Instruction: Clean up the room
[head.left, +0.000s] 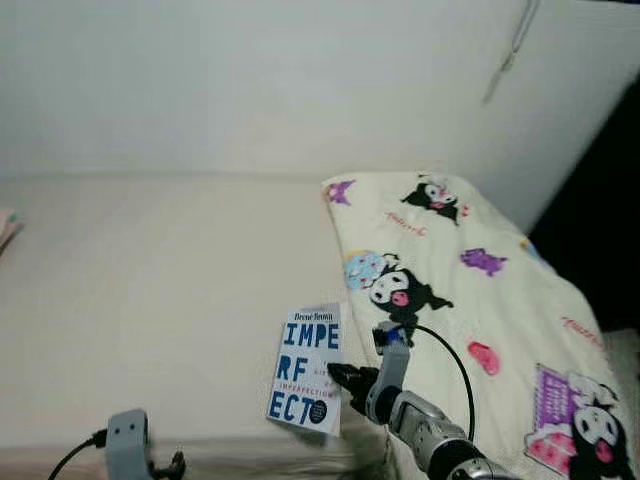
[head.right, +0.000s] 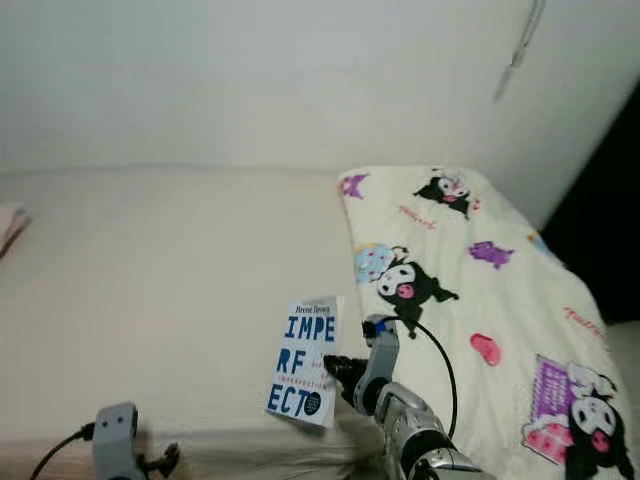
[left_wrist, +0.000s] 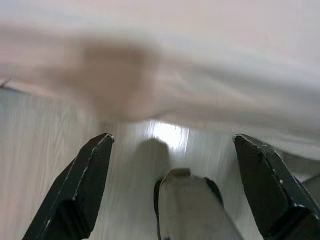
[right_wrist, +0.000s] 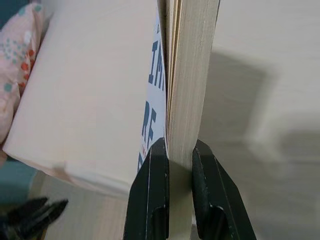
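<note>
White and blue, the book (head.left: 307, 381) is held up over the near edge of the cream bed (head.left: 160, 300), just left of a cartoon-print blanket (head.left: 470, 290) whose far right end is cut off by the frame. The right gripper (head.left: 340, 377) is clamped on the book's right edge; in the right wrist view both black fingers (right_wrist: 150, 200) pinch the page block, cover lettering only partly readable. Most of the right arm is out of frame, a black cable looping over it. The left gripper (left_wrist: 172, 190) hangs low off the bed's front edge with its fingers spread wide, nothing between them; what lies beyond them is blurred, pale flooring and a bed edge at best. A pink patterned pillow (right_wrist: 17, 65) shows at the bed's far left, mostly cropped
</note>
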